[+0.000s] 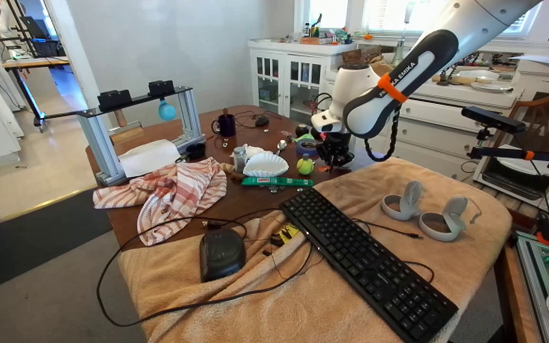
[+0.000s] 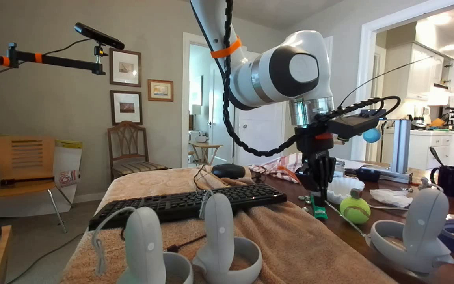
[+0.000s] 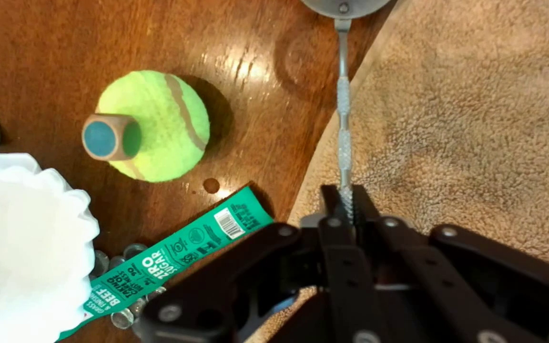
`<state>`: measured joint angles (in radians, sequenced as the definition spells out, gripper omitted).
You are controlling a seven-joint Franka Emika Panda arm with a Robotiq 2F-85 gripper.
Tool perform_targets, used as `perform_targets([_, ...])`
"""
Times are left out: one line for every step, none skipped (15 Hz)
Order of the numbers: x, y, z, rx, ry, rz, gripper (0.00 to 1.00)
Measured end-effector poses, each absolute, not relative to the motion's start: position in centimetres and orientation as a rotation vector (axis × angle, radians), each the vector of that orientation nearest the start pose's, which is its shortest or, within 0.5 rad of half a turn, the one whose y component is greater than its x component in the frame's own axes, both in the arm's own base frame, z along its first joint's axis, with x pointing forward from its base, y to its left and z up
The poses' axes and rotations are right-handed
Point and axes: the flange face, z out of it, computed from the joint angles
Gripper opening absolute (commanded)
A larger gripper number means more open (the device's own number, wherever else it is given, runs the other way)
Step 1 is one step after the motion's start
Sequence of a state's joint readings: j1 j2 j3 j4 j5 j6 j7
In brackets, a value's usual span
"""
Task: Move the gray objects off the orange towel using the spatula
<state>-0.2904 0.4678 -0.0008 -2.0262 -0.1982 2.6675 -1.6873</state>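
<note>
Gray VR controllers point(image 2: 220, 221), two atop orange towel point(image 1: 265, 312), call for low, slow pushes off it, gripper point(image 3: 346, 205) pinching metal spatula point(image 3: 344, 119).

The arm point(image 2: 242, 85) was glossy white, with rounded contours. A black-edged side panel point(image 1: 426, 56) bore lettering point(image 1: 407, 70) ending in "EMIKA", partly covered by an orange band point(image 1: 392, 88). A black segmented cable point(image 2: 227, 83) ran along the outside. The wrist collar point(image 2: 313, 111) had a shiny silver finish. The jaws were black, fitted with round grey screw heads point(image 3: 170, 312).
</note>
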Motion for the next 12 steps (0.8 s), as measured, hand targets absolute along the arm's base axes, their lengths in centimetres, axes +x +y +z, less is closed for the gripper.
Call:
perform_targets([59.35, -17.28, 22.94, -2.361, -2.36, -0.019, 0.02])
perform_targets([59.33, -17.31, 22.84, -2.35, -2.363, -0.029, 0.02])
perform_targets([59.31, -17.33, 22.78, -2.339, -2.365, -0.038, 0.02])
perform_targets([59.3, -17.34, 22.74, -2.329, -2.368, -0.05, 0.02])
perform_targets([59.32, -17.32, 22.73, -2.318, -2.37, -0.063, 0.02])
perform_targets([59.34, -17.26, 22.74, -2.307, -2.372, -0.079, 0.02])
perform_targets([59.36, -17.2, 22.76, -2.297, -2.372, -0.097, 0.02])
perform_targets([59.39, -17.15, 22.78, -2.287, -2.371, -0.117, 0.02])
perform_targets([59.42, -17.1, 22.81, -2.279, -2.368, -0.139, 0.02])
perform_targets([59.47, -17.05, 22.88, -2.273, -2.363, -0.164, 0.02])
perform_targets([59.54, -17.03, 22.97, -2.27, -2.355, -0.191, 0.02])
perform_targets([59.6, -17.04, 23.06, -2.267, -2.347, -0.218, 0.02])
